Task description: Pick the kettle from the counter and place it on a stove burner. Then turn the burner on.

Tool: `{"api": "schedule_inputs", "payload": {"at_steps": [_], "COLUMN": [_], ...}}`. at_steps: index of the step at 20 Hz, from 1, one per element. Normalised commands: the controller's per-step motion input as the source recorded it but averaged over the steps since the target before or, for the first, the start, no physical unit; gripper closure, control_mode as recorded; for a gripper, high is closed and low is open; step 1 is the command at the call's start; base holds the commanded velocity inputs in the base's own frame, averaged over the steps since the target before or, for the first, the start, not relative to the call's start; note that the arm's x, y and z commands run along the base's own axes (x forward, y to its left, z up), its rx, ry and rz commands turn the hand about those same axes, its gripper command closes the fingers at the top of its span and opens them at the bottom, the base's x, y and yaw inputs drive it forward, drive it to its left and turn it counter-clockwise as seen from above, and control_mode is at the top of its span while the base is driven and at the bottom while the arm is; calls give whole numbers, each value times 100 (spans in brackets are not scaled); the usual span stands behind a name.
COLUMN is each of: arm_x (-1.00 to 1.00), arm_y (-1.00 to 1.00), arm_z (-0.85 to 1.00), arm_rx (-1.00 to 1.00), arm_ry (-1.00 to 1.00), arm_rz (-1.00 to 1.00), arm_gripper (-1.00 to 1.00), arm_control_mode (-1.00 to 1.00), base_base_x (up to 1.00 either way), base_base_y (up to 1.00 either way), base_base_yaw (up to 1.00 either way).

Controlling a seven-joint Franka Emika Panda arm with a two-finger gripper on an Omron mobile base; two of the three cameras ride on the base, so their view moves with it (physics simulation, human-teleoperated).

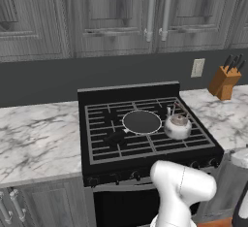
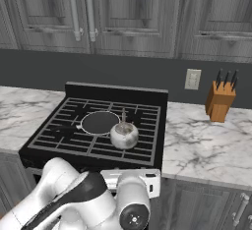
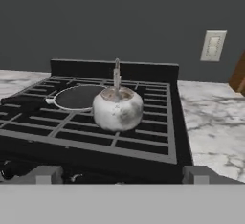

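Left base view: the kettle (image 1: pixel 177 126) stood upright on the stove burner (image 1: pixel 186 129), on the right half of the grate, nearer the front edge than the back. Its thin handle arched at a slant above the lid; which way the spout pointed could not be told. A round dark disc (image 1: pixel 141 122) lay just to its left at the grate's centre. The counter (image 1: pixel 220 112) ran off to the right, with a wooden knife block (image 1: pixel 224 82) near its back edge.

Right base view: the kettle (image 2: pixel 124 134) sat upright on the grate, right of centre and toward the front edge, just beside the disc (image 2: pixel 100 123). The handle stood edge-on as a thin vertical line.

Hand view: the kettle (image 3: pixel 117 107) was at mid-frame on the grate bars, with its handle arch seen edge-on. The gripper (image 3: pixel 119 176) hung low before the stove's front edge, its fingertips (image 3: pixel 46 174) set wide apart and holding nothing.
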Motion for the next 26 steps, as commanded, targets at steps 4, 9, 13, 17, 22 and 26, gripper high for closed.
{"api": "schedule_inputs", "payload": {"at_steps": [4, 9, 13, 17, 22, 26], "arm_x": [-67, -34, -1, 0, 8, 36], "arm_y": [-23, -2, 0, 0, 0, -1], "arm_z": [-58, -99, -71, -41, -19, -4], "arm_rx": [-1, -1, 0, 0, 0, 0], "arm_ry": [-22, -3, -6, -10, -13, -13], "arm_rz": [0, 0, 0, 0, 0, -3], "arm_gripper": [-100, -100, -100, -100, -100, -100], "arm_control_mode": [-100, -100, -100, -100, -100, -100], "base_base_x": [0, 0, 0, 0, 0, 0], "base_base_y": [0, 0, 0, 0, 0, 0], "base_base_yaw": [0, 0, 0, 0, 0, 0]}}
